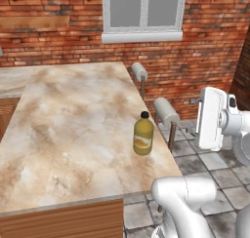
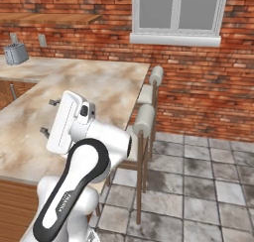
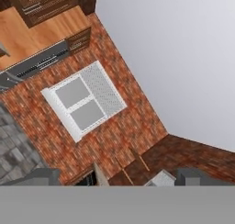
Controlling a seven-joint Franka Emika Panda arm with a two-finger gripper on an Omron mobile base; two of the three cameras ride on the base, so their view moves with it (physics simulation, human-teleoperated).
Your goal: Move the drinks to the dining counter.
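**Juice bottle upright on the dining counter, gripper spread and raised clear**

The yellow juice bottle [image 1: 143, 134] stands upright on the dining counter [image 1: 68, 129], black cap on top and orange label facing the left base camera. It sits close to the counter's right-hand edge, toward the near corner, at about 3 o'clock from the middle of the marbled top. Nothing touches it.

At roughly 1 o'clock from the bottle, just beyond the counter edge, a grey-cushioned stool [image 1: 166, 110] stands on thin brown legs; a second stool [image 1: 139, 71] lies farther off at 12 o'clock along the same edge. In the right base view both stools line the counter's right side above a grey tiled floor [image 2: 198, 186].

The gripper [image 1: 194, 116] is at 3 o'clock from the bottle, well apart from it and out past the counter edge above the floor. Its fingers [image 3: 39, 177] are spread wide with nothing between them. The hand view looks across at a white-framed window [image 3: 85, 101] in the red brick wall [image 3: 133, 126].

In the right base view a grey toaster [image 2: 16, 53] stands on the far counter at 10 o'clock.
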